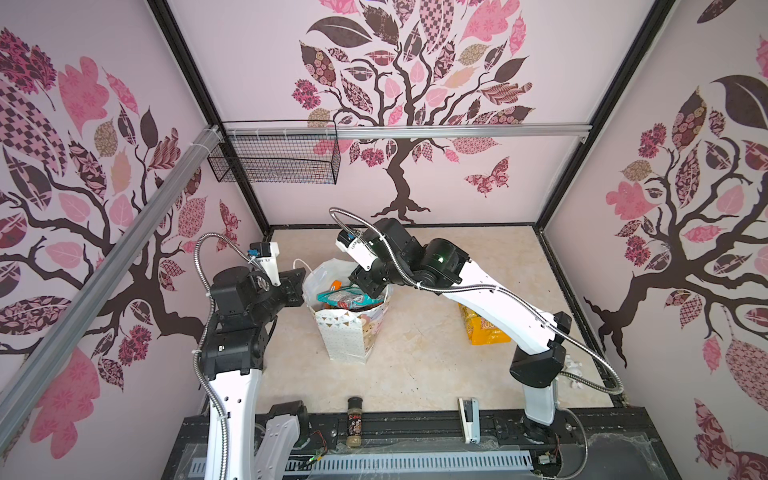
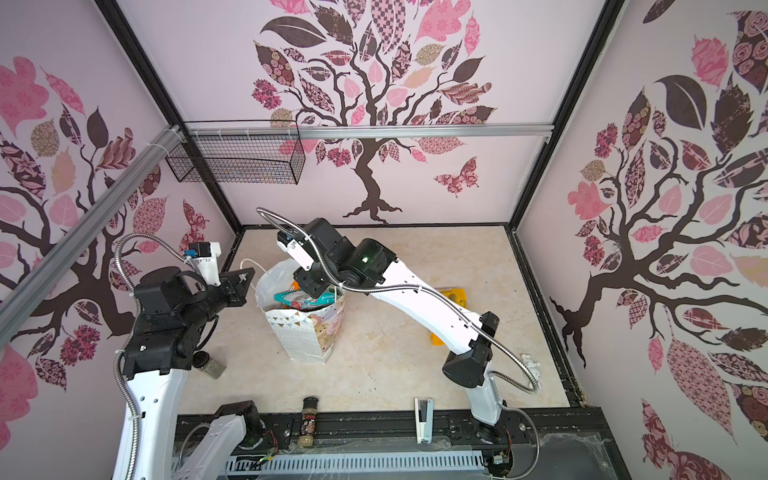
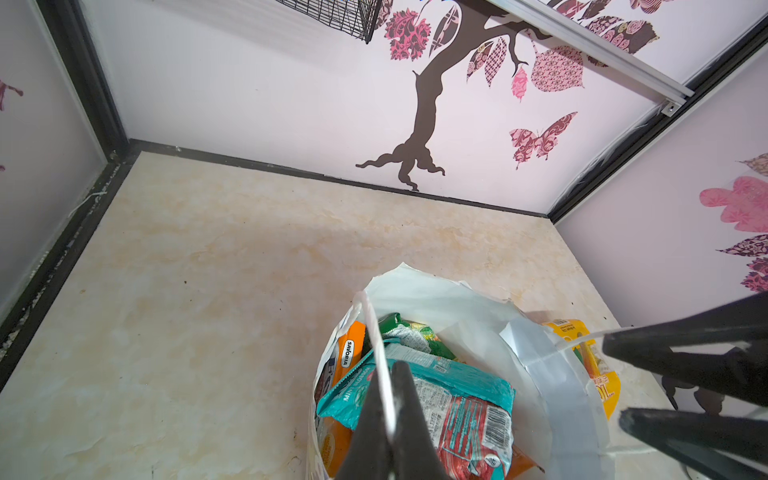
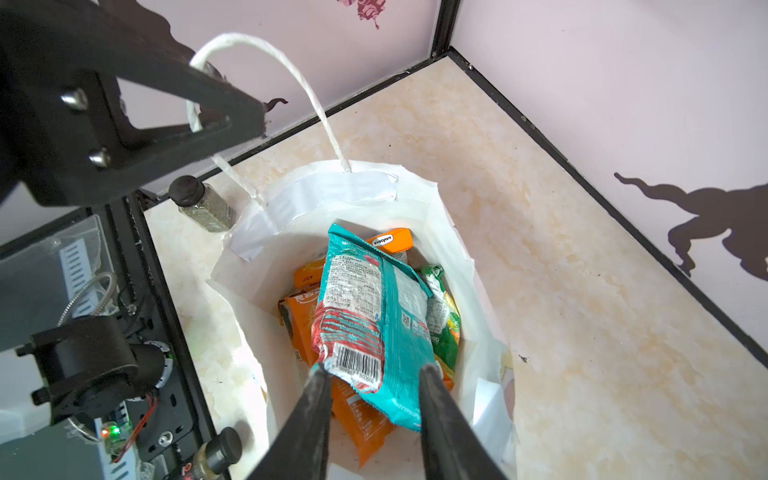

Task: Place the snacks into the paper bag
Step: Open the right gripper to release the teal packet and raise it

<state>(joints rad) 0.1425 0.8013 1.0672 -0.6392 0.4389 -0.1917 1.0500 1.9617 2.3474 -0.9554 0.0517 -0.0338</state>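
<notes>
Teal plastic packet (image 4: pixel 374 316) in tall white paper bag (image 4: pixel 453 216)
My right jaws spread, left jaws pinch the white cord handle (image 4: pixel 316 104); withdrawing, I might snag the packet

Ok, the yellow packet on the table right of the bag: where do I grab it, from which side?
I'd pinch the yellow packet by its exposed near end from straight above with the right gripper: it lies flat on the table, so only that thin edge fits between the jaws.
</notes>
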